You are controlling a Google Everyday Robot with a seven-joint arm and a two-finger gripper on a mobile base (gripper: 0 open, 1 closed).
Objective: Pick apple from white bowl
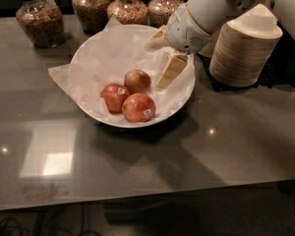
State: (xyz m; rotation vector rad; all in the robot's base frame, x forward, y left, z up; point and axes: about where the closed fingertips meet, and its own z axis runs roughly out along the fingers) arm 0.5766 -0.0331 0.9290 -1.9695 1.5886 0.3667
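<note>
Okay, closest to me is the glossy grey-brown tabletop [236,151], with a pale square glare patch [45,156] near its front left. Further in sits the large, wide, round white bowl [177,102], lined with crinkled white paper [64,77] whose corner spills over the left rim. Three apples huddle in the bowl's near half. The frontmost red apple [137,107] carries a small white sticker [147,113], and the red apple to its left [114,97] has one [121,91] as well; I cannot read any writing on either. Just behind those two, touching or nearly touching both, lies the small round dull-red apple with a yellow-green patch [137,80], no sticker showing. The gripper [155,66] hangs inside the bowl's right side, just beside that apple but apart from it. Its cream-coloured fingers [171,72] are spread wide with bare paper showing between them, one angled down toward the bowl wall and the other pointing left near the far rim, holding nothing. The white arm [206,14] runs up and off to the right. Right of the bowl stands a stack of small tan paper bowls [243,53]. At the far edge stands a row of four glass jars of brown dry goods [39,18], unlabelled as far as I can see.
</note>
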